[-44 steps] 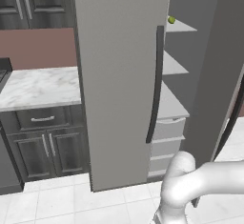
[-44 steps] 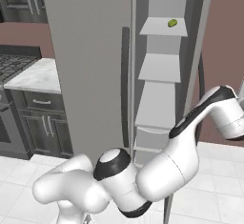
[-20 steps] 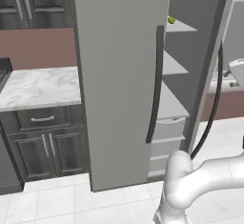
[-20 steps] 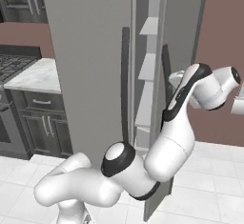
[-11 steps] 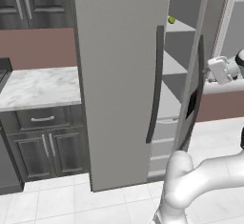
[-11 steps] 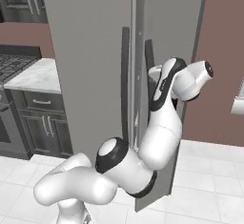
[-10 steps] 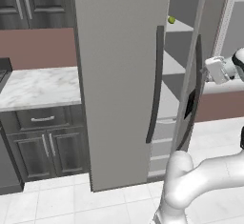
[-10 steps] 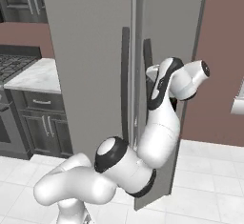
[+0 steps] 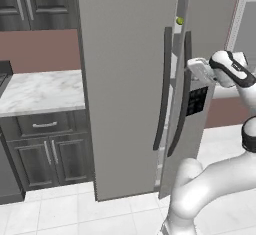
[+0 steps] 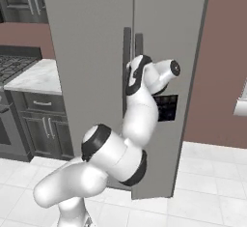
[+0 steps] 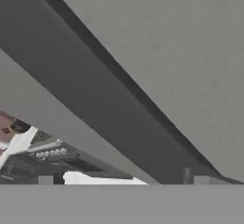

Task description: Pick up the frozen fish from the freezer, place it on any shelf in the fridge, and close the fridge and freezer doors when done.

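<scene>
Left base view shows two tall grey doors: the wide fridge door (image 9: pixel 125 84) shut flat, and the narrower freezer door (image 9: pixel 197 79), with its black dispenser panel (image 9: pixel 197 100), nearly shut, each bearing one long dark handle. One small green item (image 9: pixel 179 20) peeps through the narrow gap left between the doors, high up, while the frozen fish is hidden behind them. The tool (image 9: pixel 196 70) is at the freezer door's handle (image 9: pixel 182 94), its jaws' state impossible to tell; a marble counter (image 9: pixel 40 90) over dark cabinets (image 9: pixel 45 146) stands to the left.
</scene>
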